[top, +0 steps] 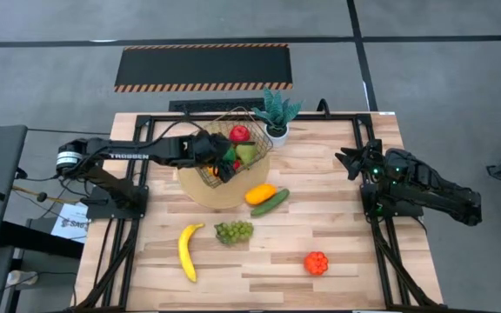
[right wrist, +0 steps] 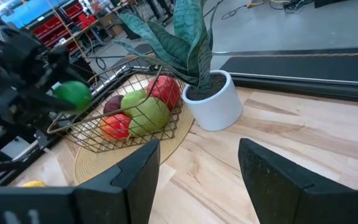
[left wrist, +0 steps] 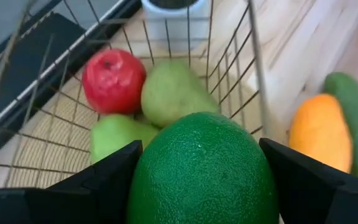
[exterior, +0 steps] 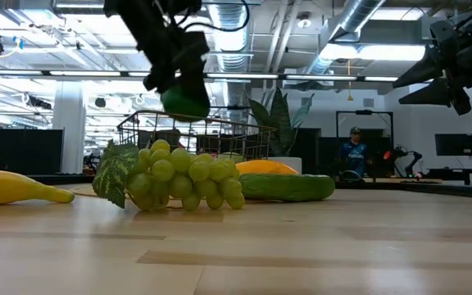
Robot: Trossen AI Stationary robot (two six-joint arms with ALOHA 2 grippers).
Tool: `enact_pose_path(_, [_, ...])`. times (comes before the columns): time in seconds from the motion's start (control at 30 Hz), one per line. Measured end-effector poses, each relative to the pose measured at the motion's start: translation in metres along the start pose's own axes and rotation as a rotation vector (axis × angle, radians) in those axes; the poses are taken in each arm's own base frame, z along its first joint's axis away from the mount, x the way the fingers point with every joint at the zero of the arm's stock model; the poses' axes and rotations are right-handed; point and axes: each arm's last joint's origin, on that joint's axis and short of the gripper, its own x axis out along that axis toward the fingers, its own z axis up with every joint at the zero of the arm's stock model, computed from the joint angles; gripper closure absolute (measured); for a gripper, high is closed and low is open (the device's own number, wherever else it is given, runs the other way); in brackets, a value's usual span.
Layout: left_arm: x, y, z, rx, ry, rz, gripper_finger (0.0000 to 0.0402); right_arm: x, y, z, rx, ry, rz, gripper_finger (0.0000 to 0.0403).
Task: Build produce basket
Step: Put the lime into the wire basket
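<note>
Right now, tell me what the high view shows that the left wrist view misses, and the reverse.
High view only: banana, grapes, orange piece, plant, right claw waiting by the right edge. Left wrist only: a close look at two pears in the basket. Both: left claw holding a green fruit over the basket, apple, mango, cucumber.

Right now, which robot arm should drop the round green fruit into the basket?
The left. Its gripper already holds the green fruit over the basket, above the apple and pears inside. The right gripper hangs open and empty at the table's right side, far from the basket.
</note>
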Motion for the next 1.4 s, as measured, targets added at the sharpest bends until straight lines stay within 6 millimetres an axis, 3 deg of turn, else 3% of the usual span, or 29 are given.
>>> enact_pose_path(0.3, [0.024,0.005,-0.034,-0.056,0.051,-0.042,0.0113,0.0,0.0,0.0,0.002,0.0,0.0,0.0163])
enact_pose_path(1.07, [0.028,0.009,-0.049,-0.065,0.124,-0.014,0.0112,0.0,-0.001,0.0,-0.001,-0.012,-0.019,0.0163])
enact_pose_path(1.4, [0.024,0.01,-0.05,-0.048,0.194,-0.022,0.0031,0.0,-0.001,0.0,-0.001,-0.013,-0.019,0.0163])
